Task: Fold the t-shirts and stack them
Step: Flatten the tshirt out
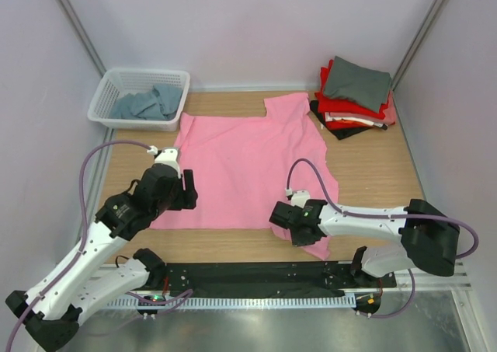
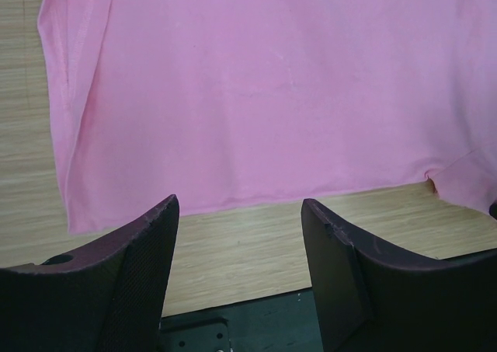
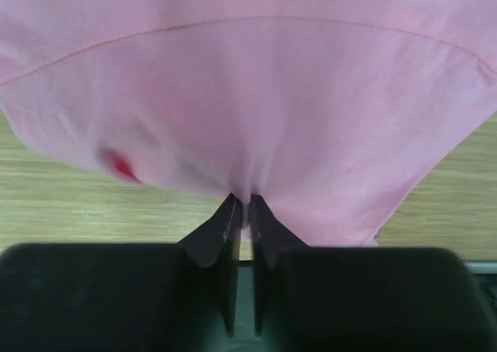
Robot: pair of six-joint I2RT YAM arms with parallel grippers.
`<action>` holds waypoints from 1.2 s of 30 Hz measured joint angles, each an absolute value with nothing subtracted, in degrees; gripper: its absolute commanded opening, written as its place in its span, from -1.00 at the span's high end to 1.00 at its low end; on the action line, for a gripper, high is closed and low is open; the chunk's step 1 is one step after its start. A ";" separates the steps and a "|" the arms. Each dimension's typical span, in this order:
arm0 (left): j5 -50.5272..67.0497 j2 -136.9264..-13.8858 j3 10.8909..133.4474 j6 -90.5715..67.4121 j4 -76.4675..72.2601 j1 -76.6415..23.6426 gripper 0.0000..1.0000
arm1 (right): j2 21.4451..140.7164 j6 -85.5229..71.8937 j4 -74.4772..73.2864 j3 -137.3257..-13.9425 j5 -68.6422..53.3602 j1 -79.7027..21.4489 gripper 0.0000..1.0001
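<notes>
I have one pink shirt (image 1: 248, 165) spread flat on the bench (image 1: 373, 173). My right hand (image 3: 241, 200) is clenched on its near right corner; my left hand (image 2: 239, 204) hangs released by the near left hem. One folded stack (image 1: 357, 95) sits far right, and one grey-blue shirt (image 1: 147, 103) lies in one basket (image 1: 105, 95).

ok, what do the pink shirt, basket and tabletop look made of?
pink shirt: soft matte knit, probably cotton; it puckers where the right gripper pinches it.
basket: white, smooth-looking plastic, judging by the moulded lattice walls.
tabletop: light wood or wood-look laminate; grain lines show, can't tell which.
</notes>
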State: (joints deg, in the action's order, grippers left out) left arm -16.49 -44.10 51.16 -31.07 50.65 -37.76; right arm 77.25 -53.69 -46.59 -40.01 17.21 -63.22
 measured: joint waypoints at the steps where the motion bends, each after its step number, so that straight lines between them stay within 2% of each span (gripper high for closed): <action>1: -16.49 -43.88 51.16 -31.07 50.52 -37.76 -0.31 | 77.25 -53.49 -46.65 -40.03 17.17 -63.22 0.89; 2: -16.49 -43.64 51.16 -31.07 50.39 -37.76 -0.31 | 77.25 -53.36 -46.89 -40.10 17.23 -63.24 0.97; 8: -16.49 -43.11 50.92 -31.05 49.89 -37.76 -0.31 | 77.19 -50.78 -51.62 -46.57 17.50 -63.09 0.97; 11: -16.51 -43.24 50.72 -31.03 49.87 -37.76 -0.31 | 77.21 -45.36 -52.12 -53.15 15.94 -58.37 0.97; 12: -16.49 -43.35 50.72 -31.03 49.84 -37.76 -0.32 | 77.41 -43.09 -51.20 -54.92 14.22 -54.78 0.88; 13: -16.51 -43.46 50.72 -31.03 49.80 -37.76 -0.31 | 77.84 -41.41 -50.24 -56.01 13.08 -51.07 0.68; 14: -16.49 -43.59 50.72 -31.03 49.78 -37.76 -0.31 | 78.81 -39.27 -48.40 -56.80 11.60 -46.35 0.11; 16: -16.49 -43.90 50.72 -31.03 49.71 -37.76 -0.31 | 82.21 -35.46 -45.54 -57.67 9.02 -37.32 -0.31; 17: -16.49 -44.03 50.72 -31.03 49.69 -37.76 -0.31 | 84.53 -33.69 -44.62 -58.28 8.34 -33.80 -0.35; 20: -16.49 -44.18 50.70 -30.98 49.63 -37.76 -0.31 | 94.87 -30.06 -43.62 -62.22 8.88 -25.93 -0.43; 23: -16.47 -44.12 50.70 -30.98 49.60 -37.76 -0.32 | 98.39 -28.56 -43.48 -63.20 8.91 -25.15 -0.44; 26: -16.47 -43.83 50.63 -30.94 49.50 -37.76 -0.31 | 93.58 -28.69 -45.43 -63.22 9.98 -28.25 -0.45; 32: -16.43 -43.68 50.52 -30.89 49.50 -37.76 -0.31 | 74.46 -32.95 -49.67 -62.89 13.06 -39.38 -0.44; 36: -16.32 -43.44 50.50 -30.87 49.50 -37.76 -0.31 | 67.33 -38.24 -48.90 -56.84 12.49 -45.34 -0.39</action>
State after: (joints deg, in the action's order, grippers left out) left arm -16.32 -43.44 50.50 -30.87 49.50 -37.76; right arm 67.33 -38.24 -48.90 -56.84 12.49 -45.34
